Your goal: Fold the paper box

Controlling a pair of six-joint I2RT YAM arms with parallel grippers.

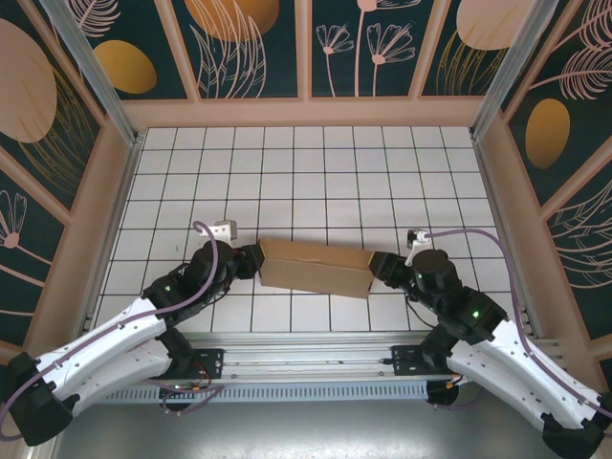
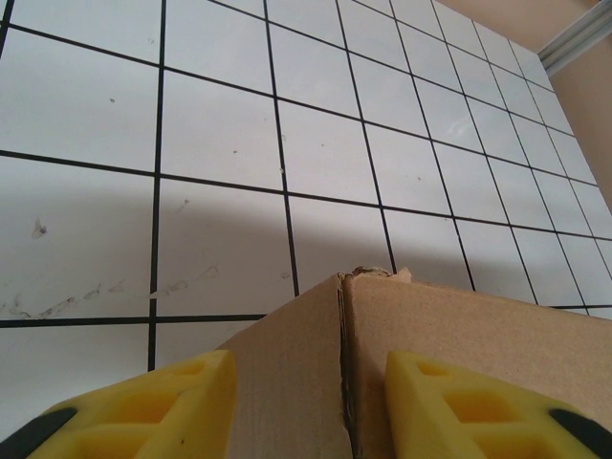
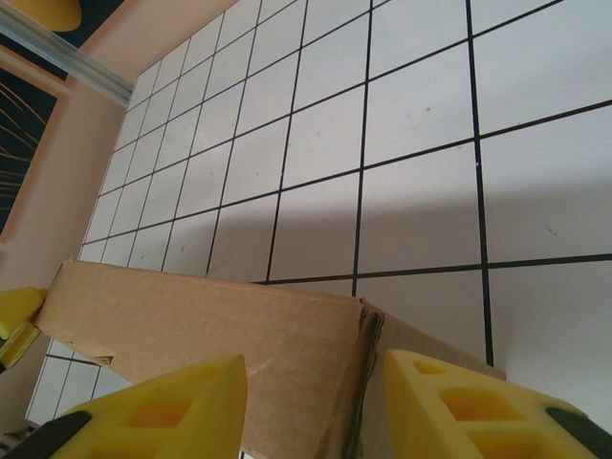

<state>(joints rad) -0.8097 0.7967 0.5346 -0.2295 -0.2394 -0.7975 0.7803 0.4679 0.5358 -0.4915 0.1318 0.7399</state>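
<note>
**Finger state.** The fingers of the left gripper stand part-way apart. Nothing is visibly clamped between them. An upright corner of the paper box rises just beyond the gap, with one cardboard face behind each fingertip. The fingers of the right gripper stand at a similar moderate width. They face the corner at the opposite end of the box in the same way. Neither wrist view shows whether the fingertips touch the cardboard.

**Box location.** The box is held up above the gridded table, near the centre and towards the near edge. It stands raised as a low rectangular form, not as a flat sheet.

**Governing relation.** The long axis of the box runs left to right, with the right end a little nearer than the left. The left gripper is at the left end and the right gripper at the right end, so the axis lies roughly along the line joining the two grippers. From each pair of fingers the box lies straight ahead, towards the other arm. Neither arm is the closer one, since each is at its own end.

**Judgement.** Inward travel by either arm would probably load the box lengthwise against the other. Work on either long side wall would probably require the arm to reposition from the end to that side.
</note>
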